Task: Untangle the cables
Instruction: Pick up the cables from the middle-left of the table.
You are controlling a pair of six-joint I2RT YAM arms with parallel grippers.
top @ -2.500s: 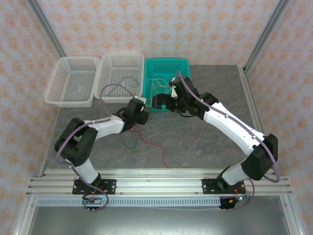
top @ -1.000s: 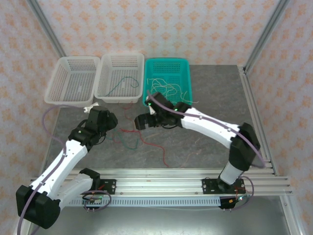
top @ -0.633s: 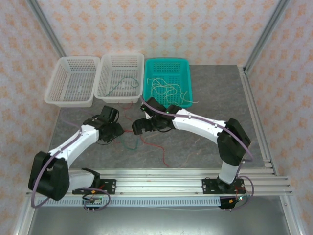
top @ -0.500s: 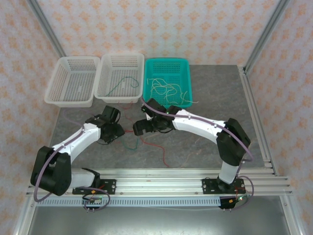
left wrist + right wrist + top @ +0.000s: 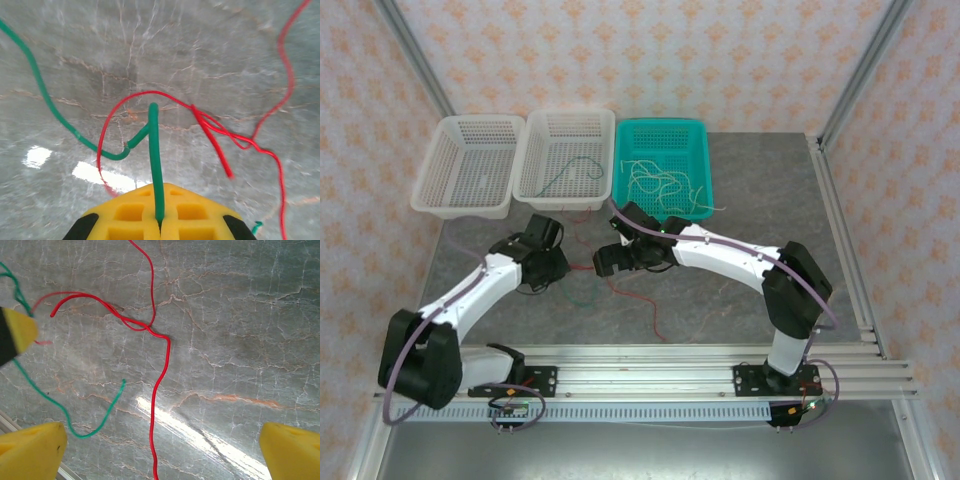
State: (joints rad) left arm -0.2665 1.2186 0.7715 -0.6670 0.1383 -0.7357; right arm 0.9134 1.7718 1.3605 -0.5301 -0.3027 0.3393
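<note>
From above, the left pincer and the right pincer face each other low over the grey marbled bench. Between them and just nearer lies the loose knot of a thin green wire and a thin red wire, whose tail runs off toward the near rail. Behind them, cream-white wires lie heaped in the teal plastic basket. Another green strand lies alone in the middle white plastic basket, which suggests the baskets sort the strands by colour.

At the left wrist, the yellow foam pads are pressed together on the green wire. It rises straight from their seam, kinks, then sweeps away left under an arch of the red wire. The hold near one end looks meant to let the green be drawn out.

At the right wrist, the two yellow fingertips stand wide apart with nothing between them, over the place where the red wire crosses itself. The left pincer's yellow tip shows at the left edge with green wire about it. The spread looks like readiness to come down on the red and pin it while the green is pulled free.
</note>
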